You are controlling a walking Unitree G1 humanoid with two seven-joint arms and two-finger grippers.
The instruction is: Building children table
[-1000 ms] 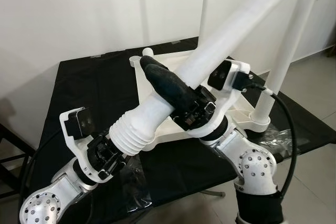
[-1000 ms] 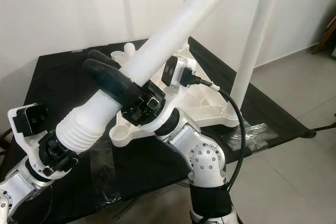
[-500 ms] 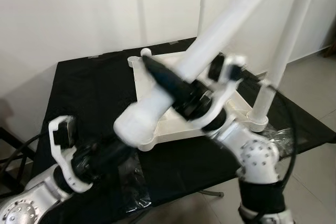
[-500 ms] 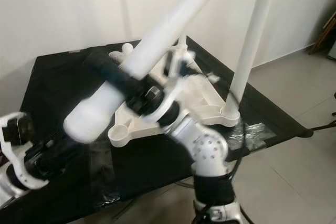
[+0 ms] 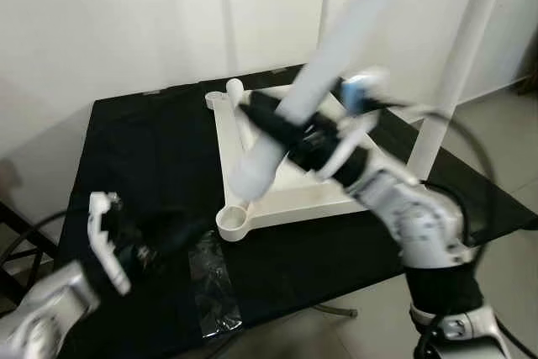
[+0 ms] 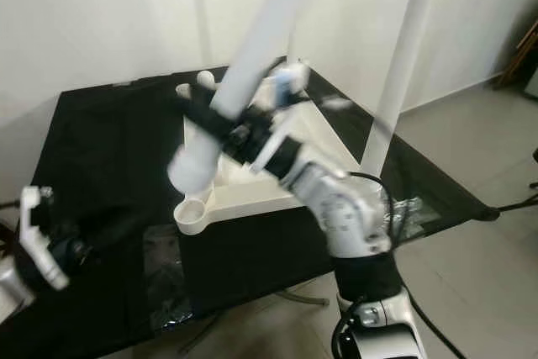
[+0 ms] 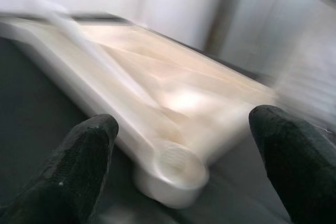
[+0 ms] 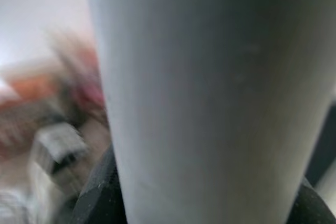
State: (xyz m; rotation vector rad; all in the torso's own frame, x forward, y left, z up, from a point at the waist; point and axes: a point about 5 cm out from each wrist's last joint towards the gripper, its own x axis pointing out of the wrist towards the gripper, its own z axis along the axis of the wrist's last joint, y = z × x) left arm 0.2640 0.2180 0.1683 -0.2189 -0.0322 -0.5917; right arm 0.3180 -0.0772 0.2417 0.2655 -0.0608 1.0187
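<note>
A white table top [image 5: 229, 136] lies upside down on a black table [image 5: 134, 149]. My right gripper [image 5: 271, 121] is shut on a long white table leg [image 5: 324, 52], which slants up to the right. The leg's lower end [image 5: 252, 176] hangs just above the near corner socket [image 5: 234, 221]. In the right wrist view the leg [image 8: 210, 87] runs between the fingers. My left gripper [image 5: 172, 234] is low at the left, open and holding nothing. In its wrist view the fingers [image 7: 79, 166] flank the corner socket [image 7: 176, 170].
One white leg [image 5: 458, 56] stands upright in the right corner of the table top. A long white rod lies along its left side, one end at the far corner. Crumpled clear plastic [image 5: 210, 279] lies on the black table's near edge. White walls stand behind; tiled floor lies to the right.
My left gripper let go of the leg's lower end and dropped back to the low left. The right gripper swung the leg steeper and further over the table top, toward the near corner socket.
</note>
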